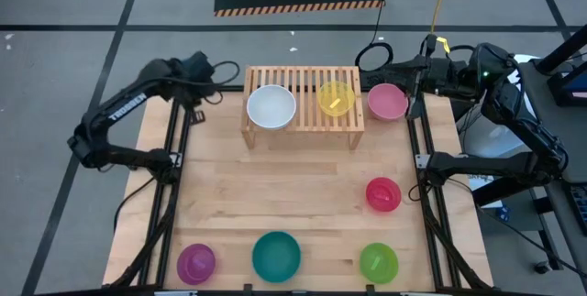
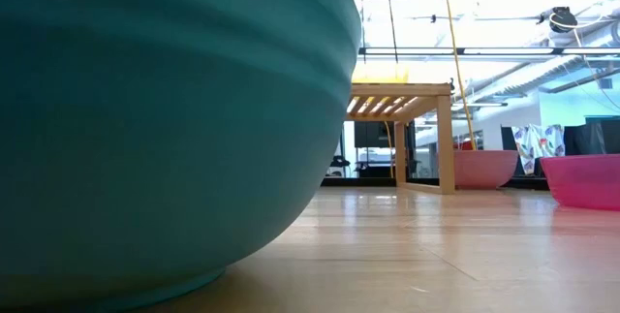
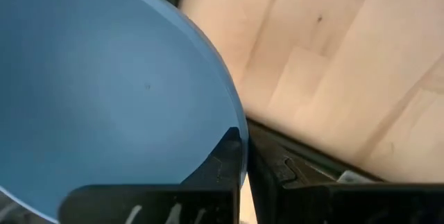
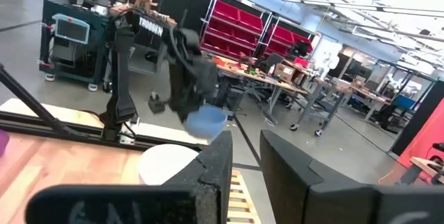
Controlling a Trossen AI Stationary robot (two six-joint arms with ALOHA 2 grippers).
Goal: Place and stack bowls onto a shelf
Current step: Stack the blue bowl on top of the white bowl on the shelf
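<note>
Though hidden overhead, left claw [image 3: 243, 156] pinches blue bowl [image 3: 104, 92].

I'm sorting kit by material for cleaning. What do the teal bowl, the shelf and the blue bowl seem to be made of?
Teal bowl: probably plastic, smooth with a soft sheen and moulded ridges around its wall.
Shelf: light unpainted wood, slatted top, grain and plain legs visible in the low view.
Blue bowl: likely plastic too, matte, even colour, thin rim pinched in the left claw.
</note>
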